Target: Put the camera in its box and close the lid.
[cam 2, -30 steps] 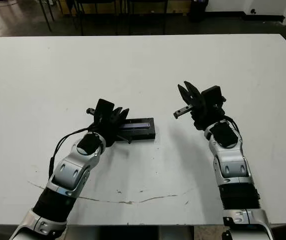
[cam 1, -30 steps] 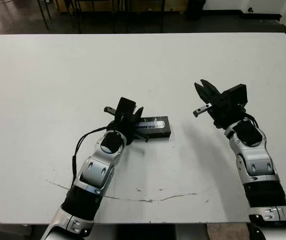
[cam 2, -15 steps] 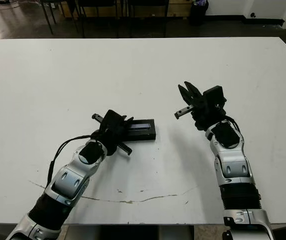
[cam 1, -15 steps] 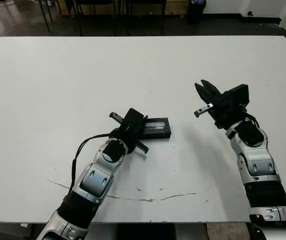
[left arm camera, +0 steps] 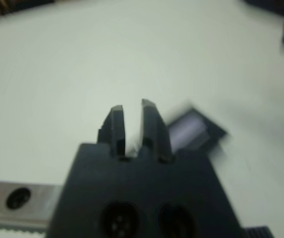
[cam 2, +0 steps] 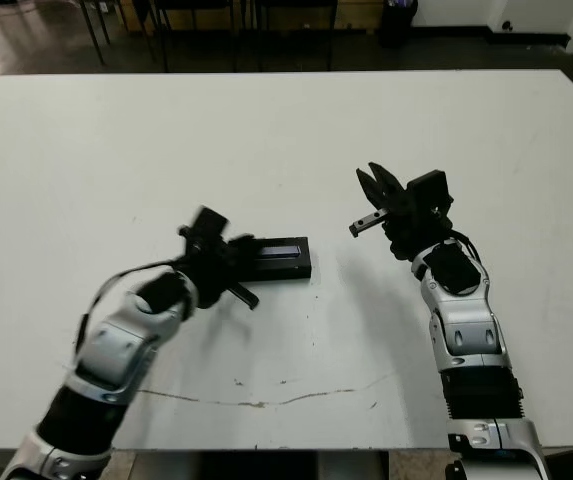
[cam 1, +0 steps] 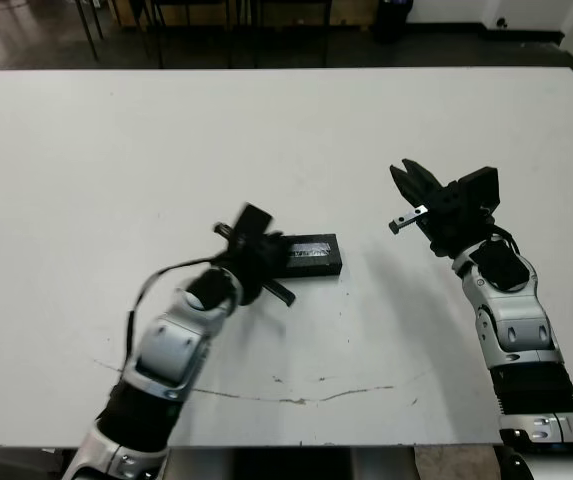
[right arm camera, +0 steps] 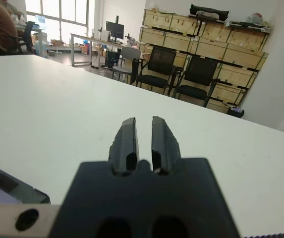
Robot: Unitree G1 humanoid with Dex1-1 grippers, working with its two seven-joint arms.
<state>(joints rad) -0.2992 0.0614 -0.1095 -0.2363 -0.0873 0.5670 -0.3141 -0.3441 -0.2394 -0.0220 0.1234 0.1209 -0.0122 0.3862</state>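
The worktop [cam 1: 116, 140] carries one closed black box [cam 1: 310, 262], and one lid [cam 1: 309, 247] with a pale panel sits on top of it. Two robot arms reach over the surface, one left end effector [cam 1: 249, 228] and one right end effector [cam 1: 403, 178], each with two black fingers. Several chairs stand beyond the far edge; the exact count is unclear.

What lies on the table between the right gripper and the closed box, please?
Nothing: in the left eye view, only bare white table separates the right gripper from the box.
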